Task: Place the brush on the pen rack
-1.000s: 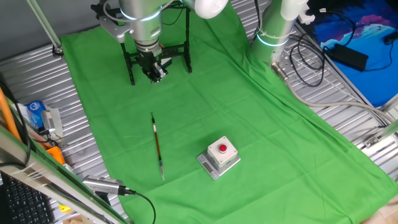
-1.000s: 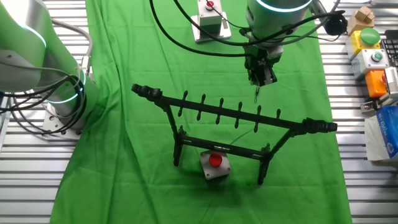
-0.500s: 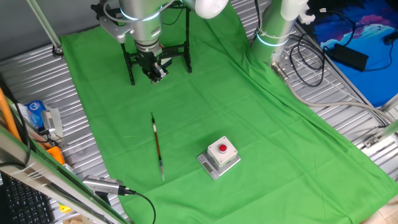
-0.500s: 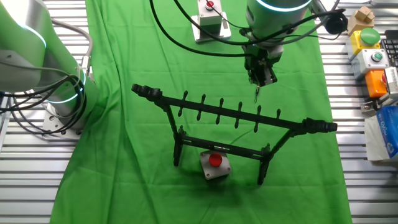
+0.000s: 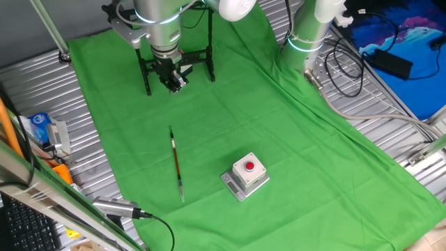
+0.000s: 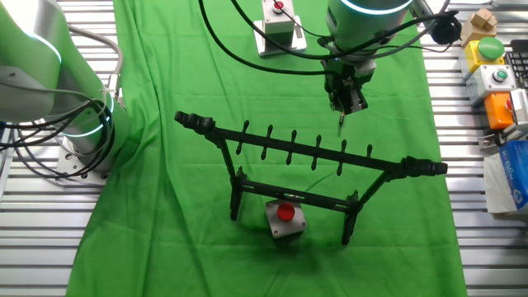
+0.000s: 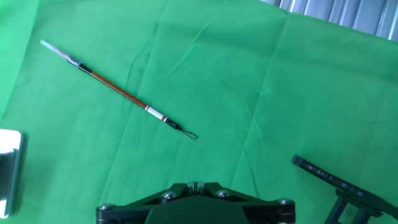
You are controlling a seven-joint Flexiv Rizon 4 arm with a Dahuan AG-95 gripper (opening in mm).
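My pincer (image 5: 175,81) hangs above the green cloth (image 5: 279,139) just in front of the pen rack (image 6: 313,153) — its fingers look close together with nothing between them, though I cannot tell for sure from these angles. The brush (image 5: 176,163) lies flat on the cloth, well apart from me, its pale tip toward the button box (image 5: 245,176) — rack pegs bare.

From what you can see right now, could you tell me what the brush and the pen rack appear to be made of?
The brush: glossy reddish-brown shaft, probably lacquered wood or bamboo, with a pale tip and a thin dark loop.
The pen rack: matte black thin bars and pegs, probably painted metal.
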